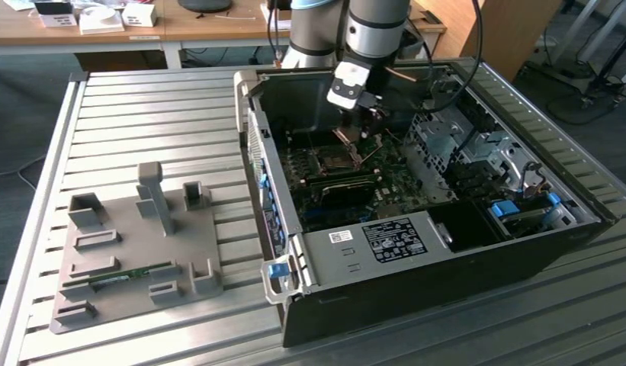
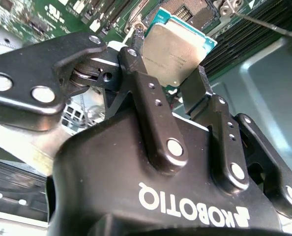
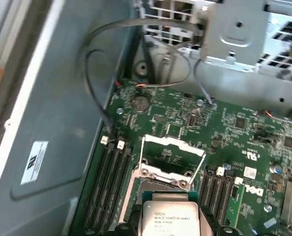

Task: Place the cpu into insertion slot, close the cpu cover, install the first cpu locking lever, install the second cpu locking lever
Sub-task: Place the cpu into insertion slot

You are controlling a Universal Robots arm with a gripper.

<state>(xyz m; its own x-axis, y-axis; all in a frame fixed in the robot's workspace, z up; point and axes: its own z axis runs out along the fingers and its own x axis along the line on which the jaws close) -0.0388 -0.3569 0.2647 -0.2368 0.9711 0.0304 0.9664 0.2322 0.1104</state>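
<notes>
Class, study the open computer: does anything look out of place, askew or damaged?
Nothing stands out. The tool grips the chip by its edges near the socket, and the cover stands open.

A silver-grey arm [image 1: 379, 23] with a white wrist block [image 1: 351, 82] ends in glossy black fingers [image 2: 153, 115] studded with silver screws [image 2: 175, 147].

The cpu [image 2: 173, 46] has a matt silvery metal top. The gripper [image 2: 169, 61] is smooth, glossy black. The motherboard [image 3: 244, 132] is glossy green; the table [image 1: 139, 114] is ribbed, dull grey metal.
</notes>
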